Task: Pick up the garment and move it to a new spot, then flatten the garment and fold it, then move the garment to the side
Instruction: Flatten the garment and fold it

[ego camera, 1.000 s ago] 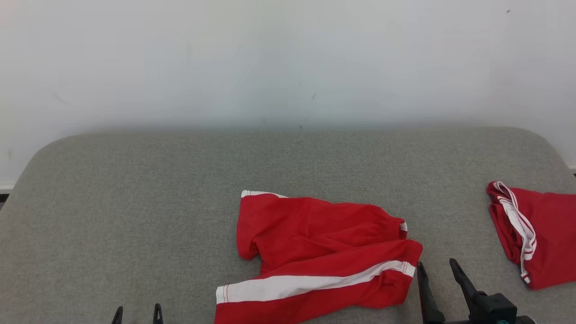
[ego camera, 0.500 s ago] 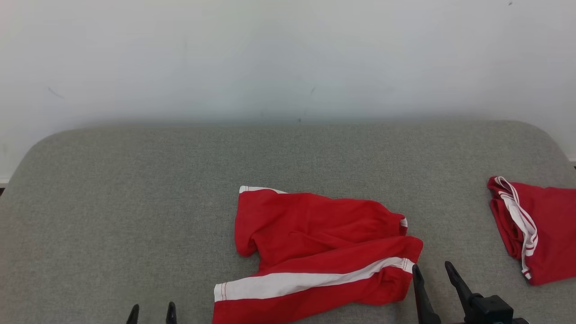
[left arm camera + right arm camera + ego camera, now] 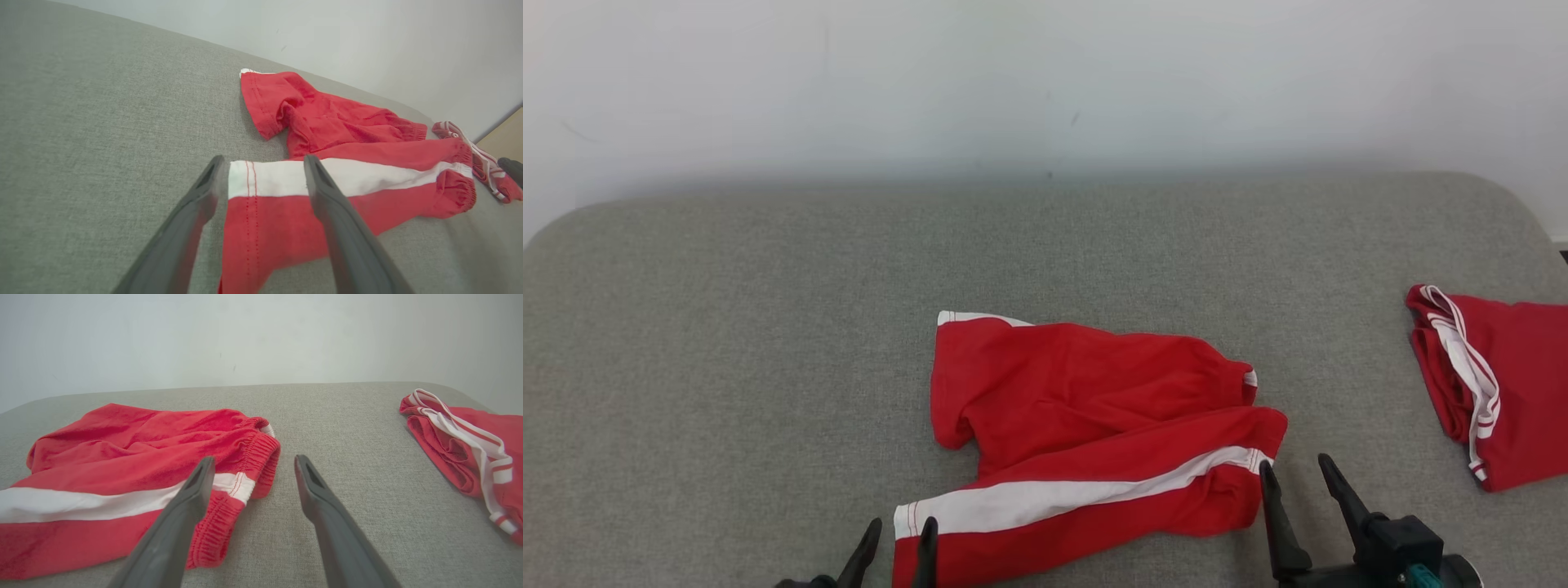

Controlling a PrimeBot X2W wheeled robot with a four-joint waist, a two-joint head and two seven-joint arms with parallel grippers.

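Observation:
The garment (image 3: 1094, 425) is a pair of red shorts with a white side stripe, lying crumpled on the grey padded surface (image 3: 727, 327). My left gripper (image 3: 903, 524) stands open at the striped leg hem, near the bottom edge of the head view. In the left wrist view that gripper (image 3: 263, 159) straddles the hem corner of the garment (image 3: 327, 134) without gripping it. My right gripper (image 3: 1294, 464) is open just right of the elastic waistband. In the right wrist view its (image 3: 254, 458) left finger overlaps the waistband end of the garment (image 3: 122, 457).
A second red garment with white trim (image 3: 1503, 384) lies folded at the right edge of the surface, also seen as the folded red garment (image 3: 461, 445) in the right wrist view. A white wall (image 3: 1045, 82) rises behind the surface's rounded far edge. Bare grey surface stretches to the left.
The head camera has tilted, shifting the whole picture. My left gripper has moved right, up to the garment's striped hem. The right gripper stays by the waistband. Both stay open.

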